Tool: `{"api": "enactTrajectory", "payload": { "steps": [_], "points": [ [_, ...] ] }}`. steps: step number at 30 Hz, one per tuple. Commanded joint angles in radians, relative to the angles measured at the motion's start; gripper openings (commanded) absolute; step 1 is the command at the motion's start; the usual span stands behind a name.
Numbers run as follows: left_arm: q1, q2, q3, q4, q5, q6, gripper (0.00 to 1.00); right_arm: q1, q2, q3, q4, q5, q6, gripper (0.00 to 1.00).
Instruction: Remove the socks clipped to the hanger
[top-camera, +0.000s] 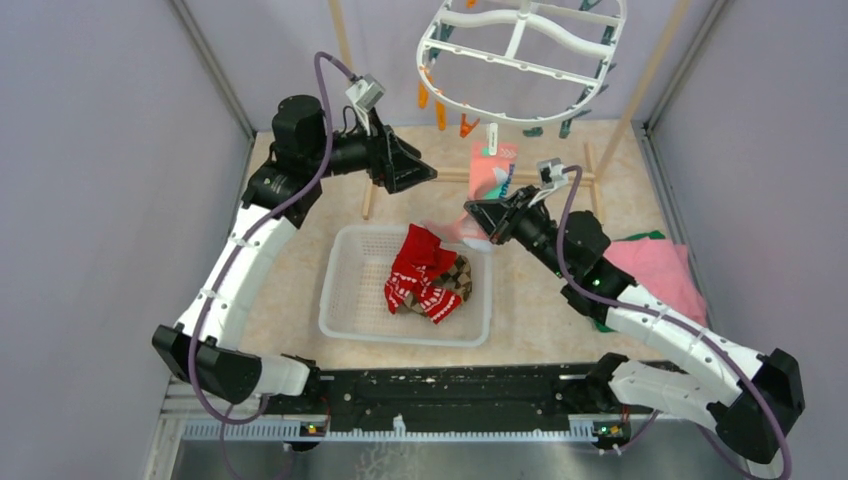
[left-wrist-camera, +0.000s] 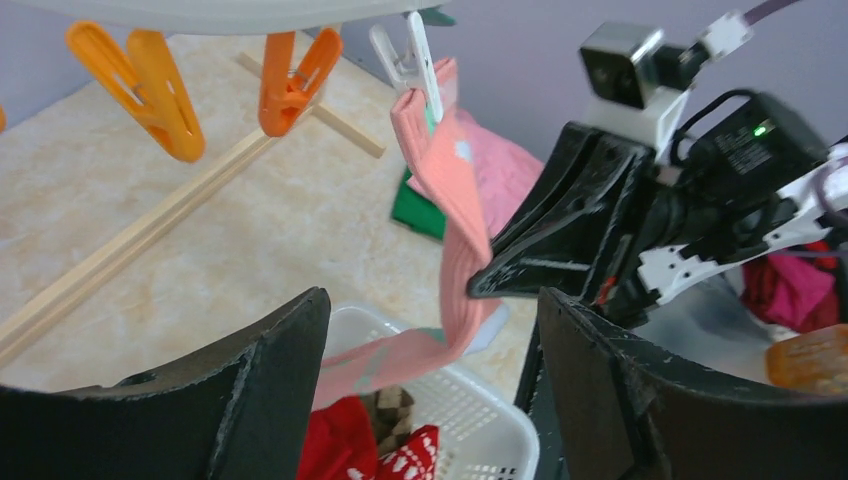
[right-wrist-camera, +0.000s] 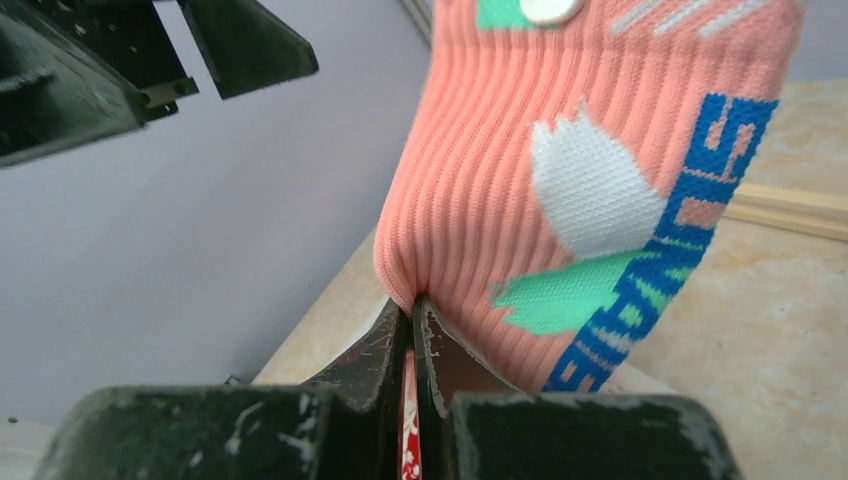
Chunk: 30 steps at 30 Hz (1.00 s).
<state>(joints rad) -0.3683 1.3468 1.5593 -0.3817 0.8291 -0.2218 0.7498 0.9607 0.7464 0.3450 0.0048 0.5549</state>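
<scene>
The white oval hanger (top-camera: 520, 55) hangs at the top centre with orange clips (left-wrist-camera: 150, 95) and teal clips. One pink sock with teal patches (top-camera: 492, 170) hangs from a white clip (left-wrist-camera: 410, 60); it also shows in the left wrist view (left-wrist-camera: 450, 210) and the right wrist view (right-wrist-camera: 560, 190). My right gripper (top-camera: 478, 220) is shut on this sock's edge (right-wrist-camera: 412, 305). My left gripper (top-camera: 420, 172) is open and empty, left of the sock (left-wrist-camera: 430, 380). Red patterned socks (top-camera: 420, 270) and a brown argyle sock (top-camera: 458, 278) lie in the white basket (top-camera: 345, 300).
A wooden rack's bars (top-camera: 370, 200) lie on the table behind the basket. Folded pink cloth (top-camera: 655, 270) over green cloth lies at the right. Purple walls close in both sides.
</scene>
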Motion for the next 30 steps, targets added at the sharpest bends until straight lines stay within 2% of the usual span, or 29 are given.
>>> {"api": "enactTrajectory", "payload": {
  "steps": [1, 5, 12, 20, 30],
  "points": [
    [0.002, 0.036, -0.016, 0.212, 0.090, -0.263, 0.83, 0.006, 0.041, 0.056, 0.018, -0.047, 0.042, 0.00],
    [-0.022, 0.075, -0.018, 0.335, 0.112, -0.377, 0.86, 0.006, 0.052, 0.060, 0.019, -0.050, 0.047, 0.00],
    [-0.085, 0.157, 0.052, 0.323, 0.079, -0.359, 0.92, 0.006, 0.104, 0.090, 0.039, -0.085, 0.053, 0.00],
    [-0.094, 0.232, 0.163, 0.289, -0.021, -0.317, 0.86, 0.006, 0.179, 0.129, 0.067, -0.127, 0.072, 0.00],
    [-0.117, 0.294, 0.260, 0.178, -0.160, -0.204, 0.78, 0.005, 0.195, 0.135, 0.077, -0.125, 0.069, 0.00]
  ]
}}
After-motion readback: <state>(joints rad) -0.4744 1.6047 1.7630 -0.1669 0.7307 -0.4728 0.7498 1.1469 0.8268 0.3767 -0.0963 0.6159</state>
